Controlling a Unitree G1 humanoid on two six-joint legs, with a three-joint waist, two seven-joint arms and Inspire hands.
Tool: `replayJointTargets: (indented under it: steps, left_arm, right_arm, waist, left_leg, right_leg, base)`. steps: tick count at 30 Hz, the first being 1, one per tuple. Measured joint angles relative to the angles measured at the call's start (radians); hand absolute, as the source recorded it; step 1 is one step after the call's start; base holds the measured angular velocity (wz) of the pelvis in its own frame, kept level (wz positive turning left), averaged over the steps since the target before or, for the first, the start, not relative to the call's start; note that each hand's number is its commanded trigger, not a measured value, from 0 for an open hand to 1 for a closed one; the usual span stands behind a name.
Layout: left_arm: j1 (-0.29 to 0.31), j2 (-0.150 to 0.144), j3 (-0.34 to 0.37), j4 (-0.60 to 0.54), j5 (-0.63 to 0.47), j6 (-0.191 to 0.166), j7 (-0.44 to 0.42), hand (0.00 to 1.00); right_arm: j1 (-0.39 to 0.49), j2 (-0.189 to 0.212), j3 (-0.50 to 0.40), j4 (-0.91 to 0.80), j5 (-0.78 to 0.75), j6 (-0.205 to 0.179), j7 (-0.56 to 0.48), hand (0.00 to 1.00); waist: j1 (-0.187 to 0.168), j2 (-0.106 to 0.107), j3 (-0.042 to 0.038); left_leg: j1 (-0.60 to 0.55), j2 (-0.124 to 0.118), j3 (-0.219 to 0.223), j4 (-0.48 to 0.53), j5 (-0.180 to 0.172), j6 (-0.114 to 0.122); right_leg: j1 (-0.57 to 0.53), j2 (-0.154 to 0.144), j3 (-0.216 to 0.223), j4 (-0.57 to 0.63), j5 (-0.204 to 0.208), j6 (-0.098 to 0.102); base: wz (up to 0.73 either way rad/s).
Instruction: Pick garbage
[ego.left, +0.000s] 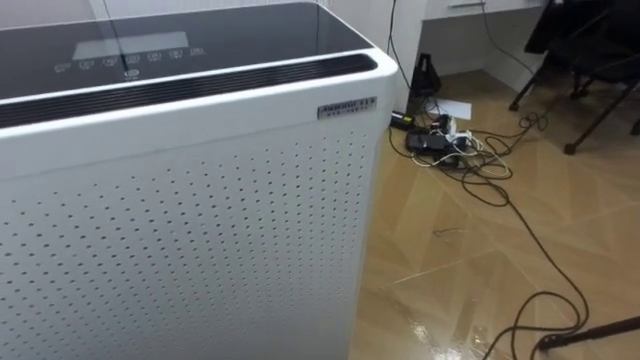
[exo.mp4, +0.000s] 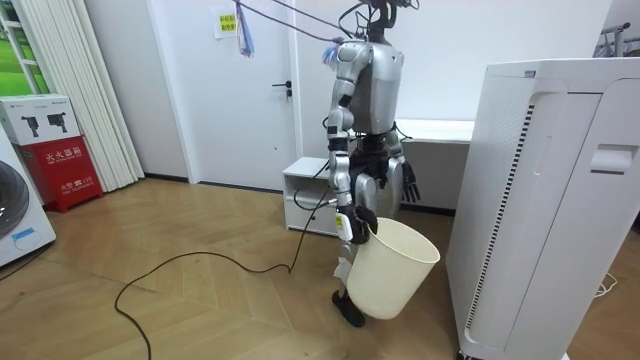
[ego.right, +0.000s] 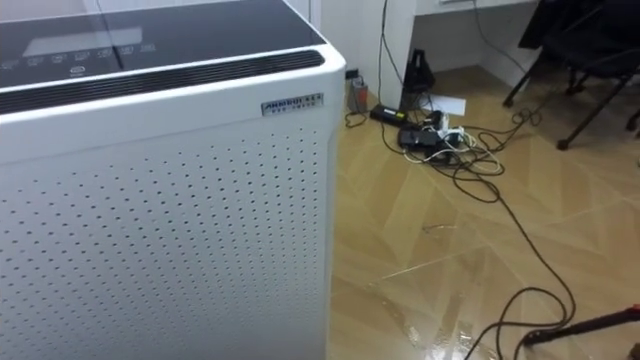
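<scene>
We see a tall white air purifier (ego.left: 180, 200) with a perforated front and a dark control panel (ego.left: 130, 55) on top, standing on a wooden floor (ego.left: 450, 250). Beyond it a tangle of cables and adapters (ego.left: 445, 145) lies near the wall, with dark chair legs (ego.left: 590, 90) to its right. In the room view we note a white door (exo.mp4: 255, 90), a red cabinet (exo.mp4: 62, 170) and pale vertical blinds (exo.mp4: 70, 80).

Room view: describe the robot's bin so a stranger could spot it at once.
Find the tall white air purifier on the room view's right; the robot stands just left of it. The white bin hangs tilted from its hand by its legs: the only round, open-topped container there.
</scene>
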Motion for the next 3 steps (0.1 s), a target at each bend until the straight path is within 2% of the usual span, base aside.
replayJointTargets:
  steps: [3]
  left_arm:
    - [-0.02,-0.017,0.023,0.043,-0.005,0.008,0.024,0.0]
  right_arm:
    - [-0.008,0.011,-0.011,0.033,0.007,0.002,-0.007,1.0]
  waist:
    - [-0.001,0.001,-0.0003]
  left_leg:
    - [0.017,0.001,0.005,-0.009,0.0,0.0]
  right_leg:
    - [0.012,0.002,0.004,-0.003,0.0,0.0]
  base:
    - [-0.03]
